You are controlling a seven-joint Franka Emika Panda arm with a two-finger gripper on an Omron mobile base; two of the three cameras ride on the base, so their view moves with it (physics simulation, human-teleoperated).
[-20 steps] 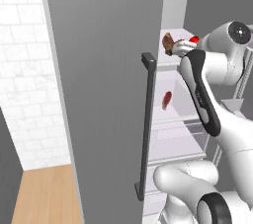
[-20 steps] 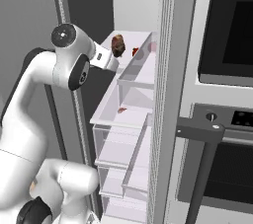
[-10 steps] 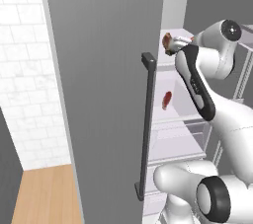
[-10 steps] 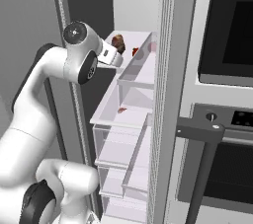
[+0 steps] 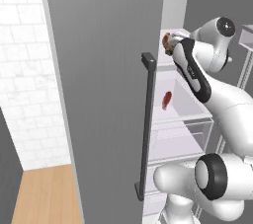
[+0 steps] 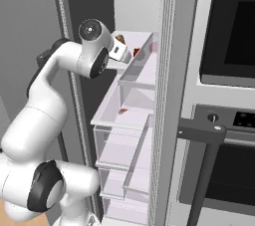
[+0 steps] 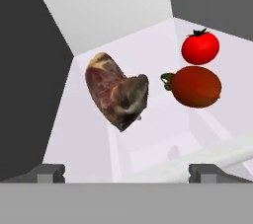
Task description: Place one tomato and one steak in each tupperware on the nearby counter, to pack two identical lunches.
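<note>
I have the two-finger gripper (image 7: 126, 171) spread as wide as it goes, its two small dark fingertips (image 7: 50, 172) standing far apart at the bottom of the hand view. Nothing sits between them and they touch nothing.

Ahead of the fingers, on the pale white fridge shelf (image 7: 89, 149), I see a marbled brown-and-red raw steak (image 7: 114, 92), standing on edge and tilted. To its right in the hand view lie two tomatoes: a darker red round tomato with a green stem (image 7: 195, 86) turned toward the steak, near it but apart, and a brighter red tomato with a dark calyx (image 7: 200, 47) just beyond that one, so close that I cannot tell whether they touch.

From the left base view the tall grey fridge door with its dark bar handle (image 5: 147, 124) blocks much of the interior; I catch only a bit of the steak (image 5: 167, 43) past its edge, and the arm covers the hand. A second reddish piece (image 5: 166, 99) lies on a lower shelf; it is too small for me to name surely. In the right base view the arm's white wrist hides most of the top shelf, with the steak (image 6: 120, 38) and one red tomato (image 6: 136, 52) peeking past it.
</note>
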